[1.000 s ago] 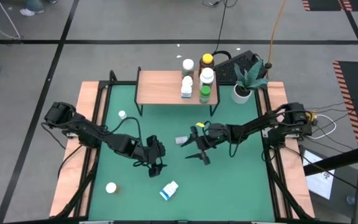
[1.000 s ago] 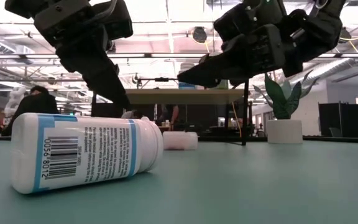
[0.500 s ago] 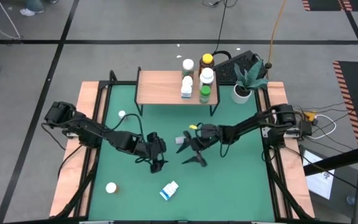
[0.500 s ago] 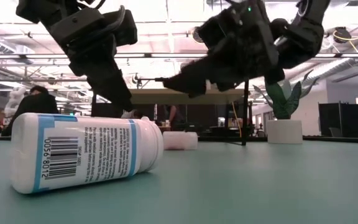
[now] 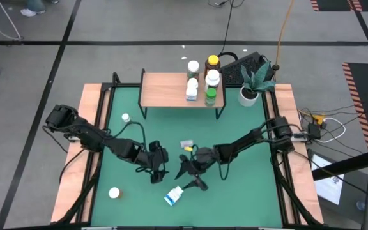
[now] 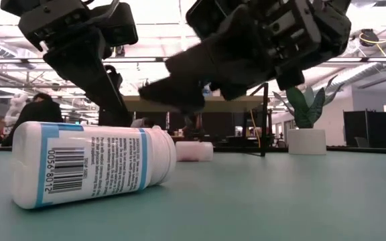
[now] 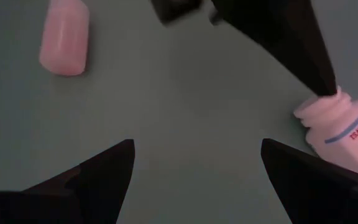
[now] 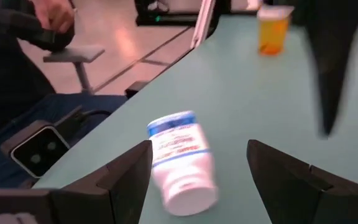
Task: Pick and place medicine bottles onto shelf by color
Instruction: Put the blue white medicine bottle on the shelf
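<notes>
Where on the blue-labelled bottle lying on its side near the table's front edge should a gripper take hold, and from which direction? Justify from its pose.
Grip the blue-labelled bottle across its round body at mid-label, coming straight down from above. It lies flat on the green table, so the cap end can be gripped too, and the curved sides are free all round. The right gripper, open, hovers closest; the left gripper is also open nearby.

Both arms reach mid-table, left tool (image 5: 158, 172) and right tool (image 5: 191, 175) spread wide.

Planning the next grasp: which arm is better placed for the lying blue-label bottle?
Right, probably. The right gripper hangs open just above the bottle, which lies between its fingers in its wrist view. The left gripper sits farther off.
</notes>
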Controlling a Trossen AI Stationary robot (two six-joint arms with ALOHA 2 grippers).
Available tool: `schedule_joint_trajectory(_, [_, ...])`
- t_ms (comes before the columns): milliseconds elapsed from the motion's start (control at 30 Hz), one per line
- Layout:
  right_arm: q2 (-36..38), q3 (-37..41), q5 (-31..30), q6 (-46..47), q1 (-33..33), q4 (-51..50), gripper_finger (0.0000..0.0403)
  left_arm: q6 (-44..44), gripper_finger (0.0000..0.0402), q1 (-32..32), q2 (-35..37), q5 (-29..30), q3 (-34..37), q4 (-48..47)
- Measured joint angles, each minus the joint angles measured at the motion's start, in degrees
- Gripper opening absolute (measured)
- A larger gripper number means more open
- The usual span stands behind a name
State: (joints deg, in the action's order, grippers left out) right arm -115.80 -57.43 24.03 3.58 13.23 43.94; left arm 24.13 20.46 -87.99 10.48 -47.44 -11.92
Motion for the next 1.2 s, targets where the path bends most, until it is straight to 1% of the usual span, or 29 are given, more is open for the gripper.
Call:
schedule_joint_trajectory(133, [-3.91, -2.22, -0.53, 2.56, 2.25, -0.01, 0.0258, 2.82, 0.0351, 1.21, 0.00, 0.03, 0.00, 0.14])
schedule_joint_trajectory(200, [-5.73, -3.15, -2.57, 3.21, 3.37, 0.22, 0.0258, 3.83, 0.0351, 2.08, 0.00, 0.53, 0.00, 0.85])
schedule_joint_trajectory(367, [-8.28, -3.96, -8.76, 2.83, 5.09, 0.26, 0.0258, 5.66, 0.0351, 5.07, 0.00, 6.56, 0.00, 2.99])
schedule_joint_trajectory(433, [-8.31, -3.96, -9.14, 2.78, 5.28, -0.02, 0.0258, 7.01, 0.0351, 6.27, 0.00, 7.78, 0.00, 3.22])
schedule_joint_trajectory(700, [-8.25, -3.96, -9.22, 3.34, 6.72, 0.04, 0.0256, 10.51, 0.0351, 10.48, 0.00, 8.17, 0.00, 3.02])
schedule_joint_trajectory(767, [-8.25, -3.94, -9.64, 2.71, 6.95, -0.49, 0.0250, 10.92, 0.0351, 11.19, 0.00, 9.18, 0.00, 2.98])
schedule_joint_trajectory(867, [-8.25, -3.94, -11.94, 0.51, 7.13, -0.49, 0.0235, 10.96, 0.0351, 11.83, 0.00, 9.87, 0.00, 2.98])
schedule_joint_trajectory(967, [-8.25, -3.94, -12.24, -1.11, 7.16, -0.97, 0.0217, 11.07, 0.0351, 11.87, 0.00, 10.50, 0.00, 2.97])
schedule_joint_trajectory(1067, [-8.25, -3.91, -12.66, -2.45, 7.13, -2.67, 0.0198, 11.09, 0.0351, 11.81, 0.00, 10.64, 0.00, 2.98])
schedule_joint_trajectory(1200, [-8.10, -3.94, -15.28, -4.52, 7.11, -3.30, 0.0178, 11.69, 0.0351, 11.77, 0.00, 10.64, 0.00, 3.00])
